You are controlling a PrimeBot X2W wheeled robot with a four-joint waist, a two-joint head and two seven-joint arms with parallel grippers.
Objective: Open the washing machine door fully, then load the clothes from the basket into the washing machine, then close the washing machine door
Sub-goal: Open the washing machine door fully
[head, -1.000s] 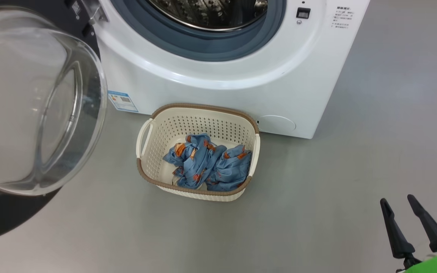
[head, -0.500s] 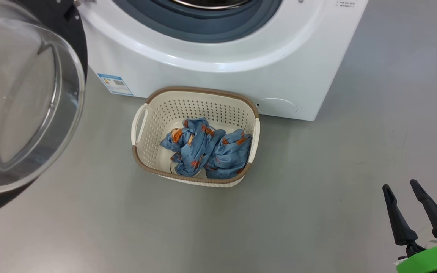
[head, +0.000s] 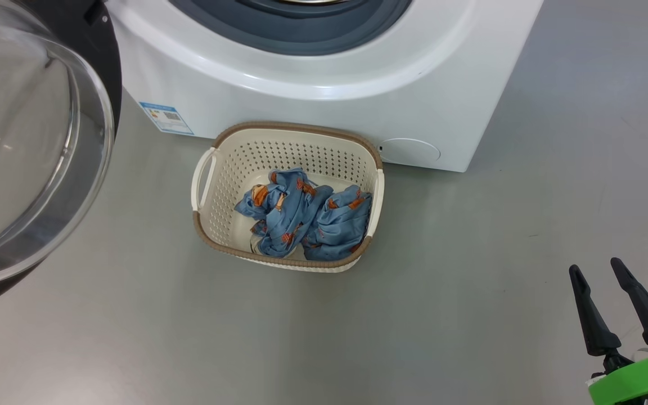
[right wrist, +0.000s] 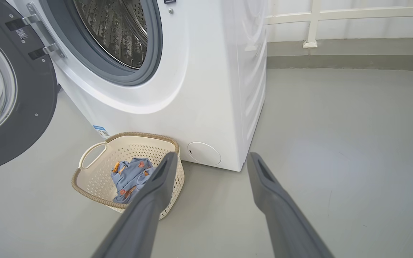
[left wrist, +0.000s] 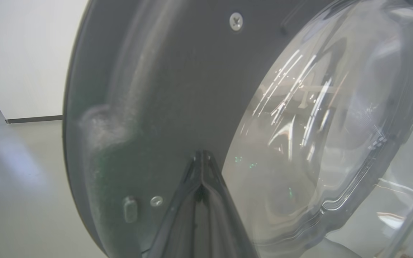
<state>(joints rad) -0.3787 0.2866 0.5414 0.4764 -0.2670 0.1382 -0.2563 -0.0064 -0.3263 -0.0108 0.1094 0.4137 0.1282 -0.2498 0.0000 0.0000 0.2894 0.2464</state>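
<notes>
1. Apparently past the first step: see the large round washing machine door (head: 31, 140), glossy black rim around a bulging clear glass bowl, swung out to the left, well clear of the big white front-loading washing machine (head: 324, 95) and its steel perforated drum (right wrist: 117, 32).
2. Cannot tell whether fully open, but looks close to it.
3. Find the left gripper (left wrist: 201, 157) with its two dark fingers pressed together, nothing between them, tips right at the door's dark inner face. Cannot tell whether touching.
4. Find the right gripper (head: 595, 266) at near right, fingers spread apart, holding nothing, well apart from everything else.
5. Locate the small cream perforated plastic basket (head: 296, 128), brown woven-look rim, on the grey floor (head: 470, 281), just beside the washer's lower front.
6. Note the blue-grey printed clothes (head: 307, 216), orange and white motifs, bunched inside, toward the basket's near right side. See none in the visible part of the drum.
7. Left to do, by this reckoning: loading every garment, then closing the door.
</notes>
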